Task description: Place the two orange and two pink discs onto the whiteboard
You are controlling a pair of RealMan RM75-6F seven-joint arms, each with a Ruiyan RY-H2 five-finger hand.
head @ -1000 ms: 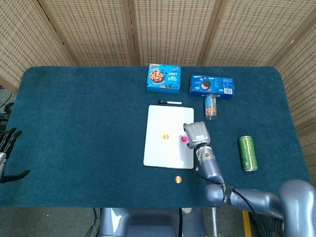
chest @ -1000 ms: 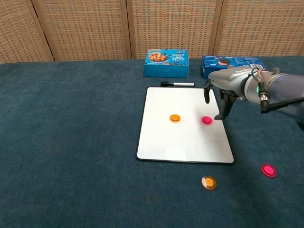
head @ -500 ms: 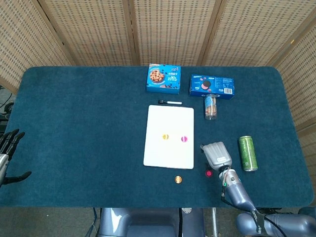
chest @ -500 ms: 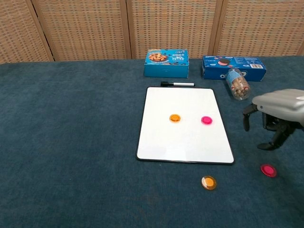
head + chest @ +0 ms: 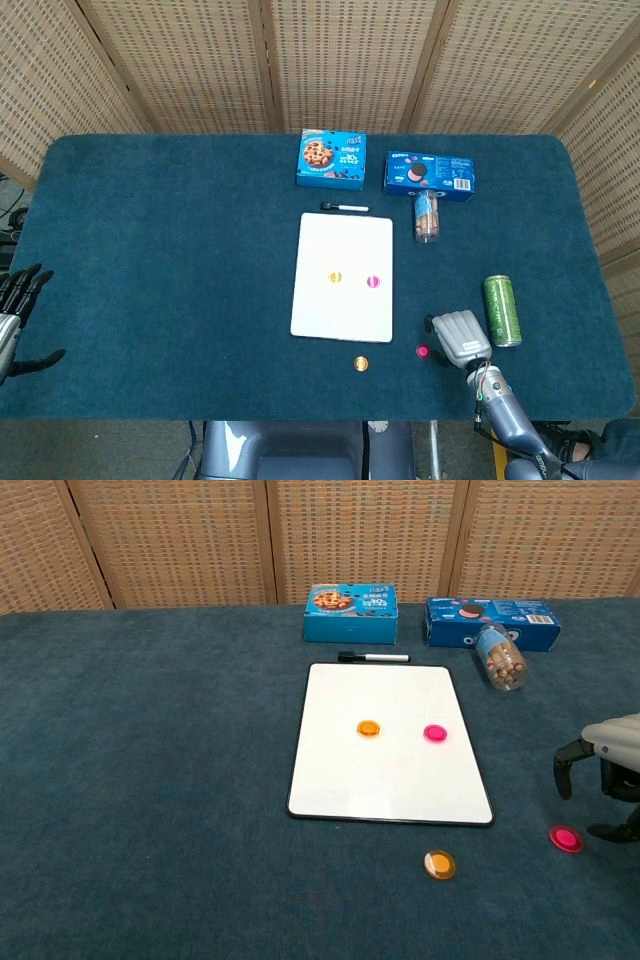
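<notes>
Whiteboard (image 5: 390,770) lies at the middle of the blue desk (image 5: 160,260) with two discs on it: an orange disc (image 5: 369,728) and, at its 3 o'clock, a pink disc (image 5: 435,733), well apart from each other. Off the board, a second orange disc (image 5: 439,864) sits on the cloth just past the board's near edge, at about 5 o'clock from the board's centre, and a second pink disc (image 5: 565,838) lies at 3 o'clock from that one, near the desk's right side. Right hand (image 5: 612,770) hovers just above and beside this pink disc, fingers spread and curved down, holding nothing; in the chest view a fingertip comes close to the disc, but contact cannot be told. Left hand (image 5: 12,315) shows at the far left edge in the head view, fingers apart and empty. At 12 o'clock from the board a marker (image 5: 372,657) lies along its far edge, with a cookie box (image 5: 351,613) behind it, an Oreo box (image 5: 490,620) at its 3 o'clock, a tipped jar (image 5: 500,660) before that, and a green can (image 5: 501,310) lying at the board's 4 o'clock.
</notes>
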